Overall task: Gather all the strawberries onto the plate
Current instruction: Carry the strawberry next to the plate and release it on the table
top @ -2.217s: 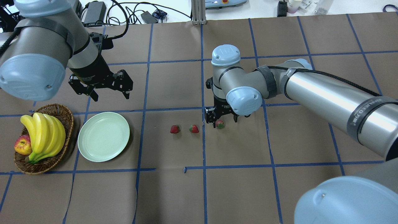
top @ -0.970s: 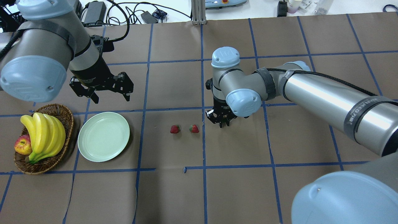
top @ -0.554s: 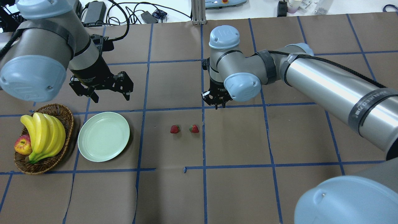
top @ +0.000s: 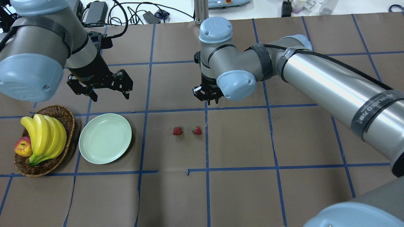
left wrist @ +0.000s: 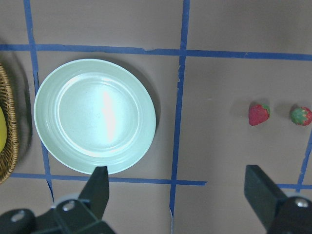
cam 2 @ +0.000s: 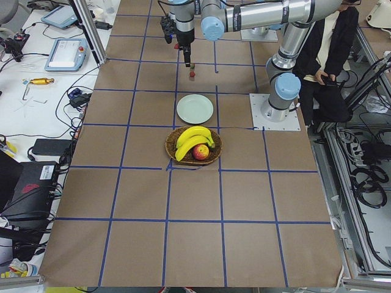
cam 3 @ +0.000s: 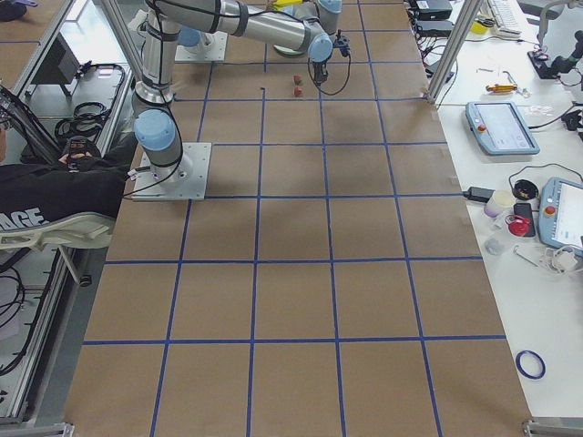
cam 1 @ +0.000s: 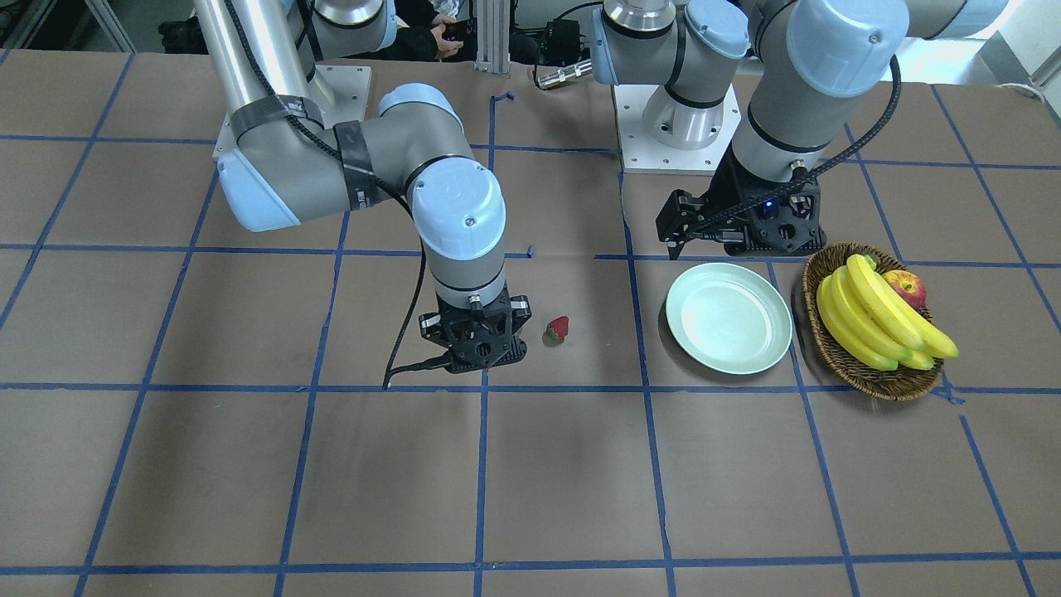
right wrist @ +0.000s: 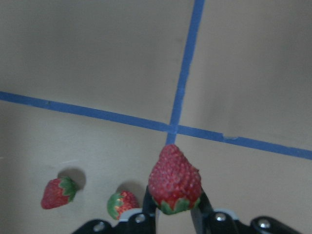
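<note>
Closest to the robot's side of the table (top: pixel 240 142) I see a row of things on the brown paper. Far on the left sits a brown basket (top: pixel 68 119) with yellow bananas (top: pixel 44 135) and a red-yellow apple (top: pixel 22 147) in it. Just beside the basket is the pale green plate (top: pixel 105 138) - it has nothing in it. To the right of the plate, well apart from it, two strawberries (top: pixel 177 130) lie side by side on the table, close to each other but not touching. The right one is just beside a blue tape line.

A bit farther away, past the next blue line, the right gripper (top: pixel 210 101) hangs above the table. In my right wrist view its two fingers are squeezed tight on the third strawberry (right wrist: pixel 174 178). They pinch it by the green leafy end, and the red tip points away from the camera. Under it I see a crossing of blue tape, and the other two berries lie low on the left of that view.

Over on the left, past the plate, the left gripper (top: pixel 110 94) hovers with its fingers (left wrist: pixel 97 190) spread wide - it holds nothing. Its wrist camera looks down on the plate, a bit of the basket rim and the two loose berries.
</note>
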Controlling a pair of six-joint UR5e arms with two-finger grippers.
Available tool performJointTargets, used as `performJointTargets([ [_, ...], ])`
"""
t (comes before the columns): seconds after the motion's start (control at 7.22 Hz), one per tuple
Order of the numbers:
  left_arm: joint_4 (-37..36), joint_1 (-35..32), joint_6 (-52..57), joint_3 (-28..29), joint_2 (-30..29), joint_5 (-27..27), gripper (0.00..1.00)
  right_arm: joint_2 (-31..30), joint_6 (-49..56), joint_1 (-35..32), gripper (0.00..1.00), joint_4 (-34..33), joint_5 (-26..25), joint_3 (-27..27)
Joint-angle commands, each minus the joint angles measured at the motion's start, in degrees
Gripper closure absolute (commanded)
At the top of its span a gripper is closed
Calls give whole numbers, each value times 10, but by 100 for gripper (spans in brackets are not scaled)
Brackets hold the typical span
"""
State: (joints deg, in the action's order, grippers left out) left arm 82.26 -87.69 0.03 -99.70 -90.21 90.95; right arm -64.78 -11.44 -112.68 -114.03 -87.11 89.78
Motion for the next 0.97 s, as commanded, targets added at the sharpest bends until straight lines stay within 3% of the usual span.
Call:
performJointTargets([
  [0.0,1,22,14,6,9,0,0,5,-48,-47,100,1,11,-19],
  [0.28,2,36,15,9,16,1,0,21,-61,-64,100,-1,43,-21],
  [0.83,6,38,35,6,21,0,0,73,-81,-101,100,-20,50,-41],
])
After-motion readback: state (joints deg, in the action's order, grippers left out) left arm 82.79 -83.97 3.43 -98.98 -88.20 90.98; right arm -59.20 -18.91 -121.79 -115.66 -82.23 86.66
